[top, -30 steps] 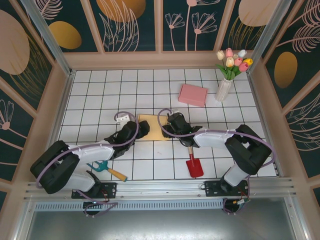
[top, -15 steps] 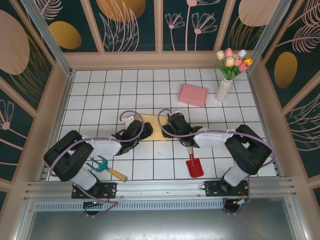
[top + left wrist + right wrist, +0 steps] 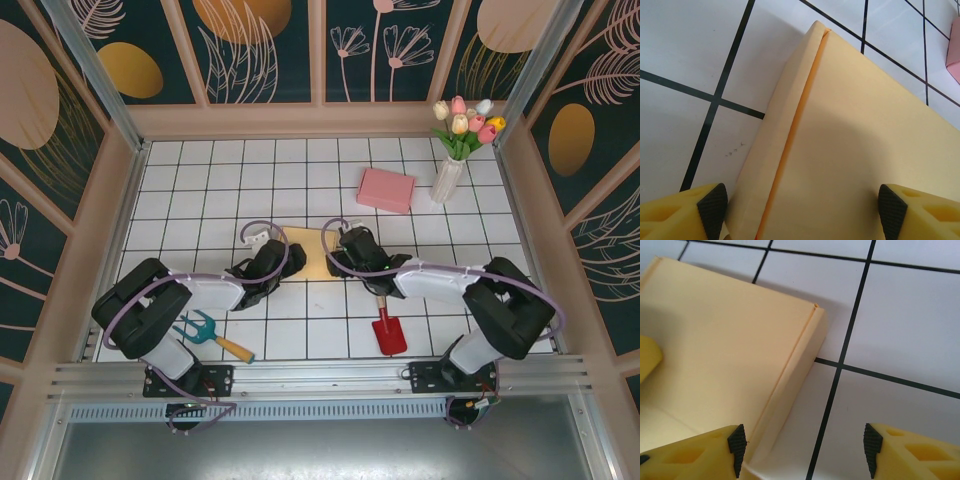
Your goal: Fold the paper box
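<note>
The pale yellow paper box (image 3: 308, 256) lies flat on the white tiles between my two grippers. My left gripper (image 3: 283, 264) sits at its left edge. In the left wrist view the box (image 3: 850, 140) shows a folded side flap with an orange crease, and the left gripper (image 3: 800, 212) stands open, one fingertip (image 3: 711, 205) beside the flap and the other over the lid. My right gripper (image 3: 337, 260) is at the box's right edge. In the right wrist view it (image 3: 805, 447) is open, one fingertip (image 3: 737, 442) over the edge of the box (image 3: 725, 350), the other above bare tile.
A pink block (image 3: 386, 189) and a white vase of tulips (image 3: 448, 178) stand at the back right. A red trowel (image 3: 388, 330) lies under the right arm, and a teal hand rake (image 3: 208, 332) lies near the left base. Wooden walls ring the tiled floor.
The left arm has lowered its gripper at the box's left edge, its jaws narrowing a little. The right arm's elbow has shifted slightly right.
</note>
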`<state>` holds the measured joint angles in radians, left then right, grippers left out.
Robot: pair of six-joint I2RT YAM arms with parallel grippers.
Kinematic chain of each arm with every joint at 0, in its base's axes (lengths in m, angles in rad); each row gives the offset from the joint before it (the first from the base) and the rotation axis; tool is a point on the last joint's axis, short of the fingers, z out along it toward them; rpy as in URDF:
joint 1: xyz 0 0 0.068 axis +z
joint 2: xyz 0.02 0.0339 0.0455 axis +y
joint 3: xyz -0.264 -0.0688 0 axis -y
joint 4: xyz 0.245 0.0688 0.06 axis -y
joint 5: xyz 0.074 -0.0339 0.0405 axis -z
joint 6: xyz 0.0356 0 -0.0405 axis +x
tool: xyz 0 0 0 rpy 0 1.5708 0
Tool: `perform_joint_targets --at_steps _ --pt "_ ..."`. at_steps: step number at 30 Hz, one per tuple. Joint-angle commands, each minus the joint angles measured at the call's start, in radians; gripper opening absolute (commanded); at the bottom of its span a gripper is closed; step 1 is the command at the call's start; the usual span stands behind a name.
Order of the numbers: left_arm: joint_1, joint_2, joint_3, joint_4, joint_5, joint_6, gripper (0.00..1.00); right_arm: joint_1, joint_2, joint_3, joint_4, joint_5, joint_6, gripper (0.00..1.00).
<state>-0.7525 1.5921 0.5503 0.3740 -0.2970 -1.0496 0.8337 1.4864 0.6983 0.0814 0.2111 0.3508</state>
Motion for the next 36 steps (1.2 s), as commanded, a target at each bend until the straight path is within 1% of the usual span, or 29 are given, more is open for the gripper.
perform_joint_targets --at_steps 1,5,8,11,15,20,23,27,36 --pt "0.004 0.034 -0.016 -0.033 -0.014 -0.007 0.79 0.025 -0.074 -0.014 -0.052 0.035 0.039 0.67" --pt "0.004 0.035 -0.019 -0.035 -0.016 -0.003 0.79 0.070 -0.133 -0.036 -0.061 0.062 0.096 0.66" --pt "0.004 0.034 -0.020 -0.036 -0.019 0.000 0.79 0.102 -0.170 -0.081 -0.029 0.082 0.153 0.66" --pt "0.005 0.035 -0.020 -0.037 -0.022 0.001 0.79 0.113 -0.194 -0.141 0.033 0.048 0.204 0.65" --pt "0.004 0.040 -0.021 -0.034 -0.022 0.001 0.79 0.123 -0.220 -0.202 0.101 0.001 0.236 0.57" --pt "0.004 0.046 -0.021 -0.033 -0.022 0.002 0.79 0.168 -0.272 -0.196 0.056 0.073 0.246 0.57" --pt "0.004 0.049 -0.015 -0.033 -0.024 0.003 0.79 0.187 -0.288 -0.194 0.057 0.073 0.265 0.56" --pt "0.005 0.057 -0.007 -0.038 -0.023 0.004 0.79 0.194 -0.258 -0.190 0.106 0.038 0.284 0.54" --pt "0.005 0.060 -0.007 -0.038 -0.020 0.009 0.79 0.194 -0.111 -0.111 0.121 0.030 0.276 0.53"
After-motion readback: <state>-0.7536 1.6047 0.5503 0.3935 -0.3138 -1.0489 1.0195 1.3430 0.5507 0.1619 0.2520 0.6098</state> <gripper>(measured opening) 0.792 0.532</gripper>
